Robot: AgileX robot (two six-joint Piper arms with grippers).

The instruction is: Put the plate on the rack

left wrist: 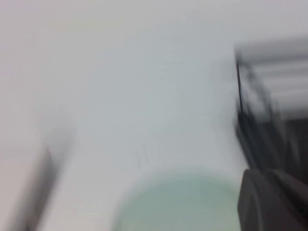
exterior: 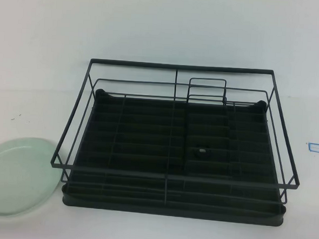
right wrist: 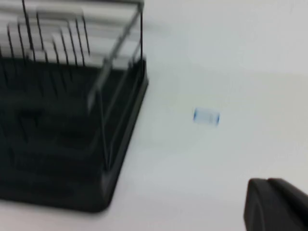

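Plate point(exterior: 16, 176) lying flat on table point(exterior: 165, 28), touching rack point(exterior: 173, 153) left front corner. Left gripper point(left wrist: 272, 199) hovering near plate, right gripper point(right wrist: 276, 204) beside rack; jaws state: cannot tell. Risk: flat glossy rim slipping, snagging wire side.

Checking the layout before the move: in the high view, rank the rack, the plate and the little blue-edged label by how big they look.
1. rack
2. plate, partly cut off by the frame edge
3. blue-edged label, by far the smallest

Neither gripper shows in the high view.
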